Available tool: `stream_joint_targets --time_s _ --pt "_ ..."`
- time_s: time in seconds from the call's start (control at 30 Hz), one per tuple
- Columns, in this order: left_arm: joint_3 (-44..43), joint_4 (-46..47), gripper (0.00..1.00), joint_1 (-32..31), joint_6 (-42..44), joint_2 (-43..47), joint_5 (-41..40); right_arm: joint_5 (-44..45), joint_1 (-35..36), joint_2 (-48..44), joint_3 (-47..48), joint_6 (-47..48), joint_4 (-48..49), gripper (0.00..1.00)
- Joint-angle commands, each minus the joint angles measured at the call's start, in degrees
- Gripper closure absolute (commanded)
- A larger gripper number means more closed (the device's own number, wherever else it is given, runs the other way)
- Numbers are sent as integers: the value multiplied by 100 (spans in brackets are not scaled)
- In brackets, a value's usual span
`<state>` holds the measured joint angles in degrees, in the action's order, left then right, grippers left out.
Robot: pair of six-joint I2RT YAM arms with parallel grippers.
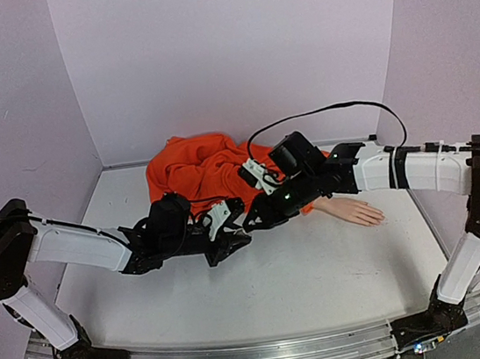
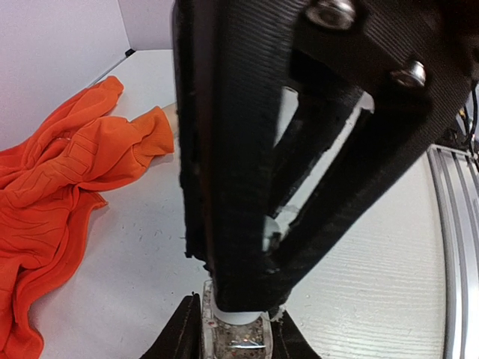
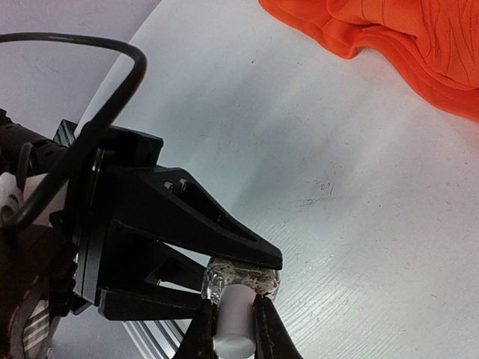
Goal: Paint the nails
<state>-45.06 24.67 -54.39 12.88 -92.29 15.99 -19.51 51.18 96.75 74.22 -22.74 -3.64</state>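
Observation:
The pale mannequin hand lies palm down at the right, coming out of an orange sleeve; its nails are too small to make out. My left gripper is shut on a small clear glittery bottle just above the table. My right gripper meets it from the right and is shut on the bottle's white cap. The right wrist view shows the bottle's body between the left gripper's fingers. The left wrist view shows the right gripper's fingers over the cap. Both grippers are left of the hand.
The orange garment is bunched at the back centre and also shows in the left wrist view and the right wrist view. A metal rail runs along the table's near edge. Lilac walls enclose the back and sides.

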Motion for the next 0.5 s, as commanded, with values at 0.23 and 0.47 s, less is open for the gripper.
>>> stream_joint_targets --time_s 0.23,0.47 --pt "-63 214 88 -19 268 172 277 -207 40 -9 294 426 20 100" --pt "35 -133 100 219 -137 711 2484 -570 41 -573 -32 2434 -4 100"
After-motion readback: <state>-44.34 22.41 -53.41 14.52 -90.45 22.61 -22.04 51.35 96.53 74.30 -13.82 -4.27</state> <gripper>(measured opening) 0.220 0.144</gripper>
